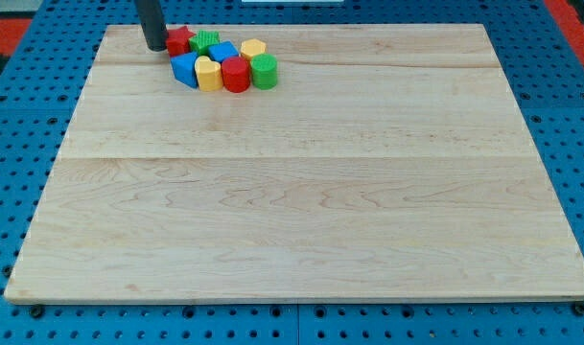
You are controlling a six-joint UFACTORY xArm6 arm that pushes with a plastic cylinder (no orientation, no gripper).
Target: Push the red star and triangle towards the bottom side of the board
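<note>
My tip [155, 46] is at the view's top left, just left of a tight cluster of blocks and touching or nearly touching the red star [179, 40]. Just right of the star sits a green block [206, 40]. A blue triangle [185, 68] lies at the cluster's lower left, with a yellow block [208, 74] and a red cylinder [236, 75] to its right. A green cylinder [264, 71] ends that row. A blue block [222, 52] and a yellow block [253, 48] sit in the middle row.
The wooden board [301, 192] lies on a blue pegboard table [13, 115]. The board's top edge runs just behind the cluster.
</note>
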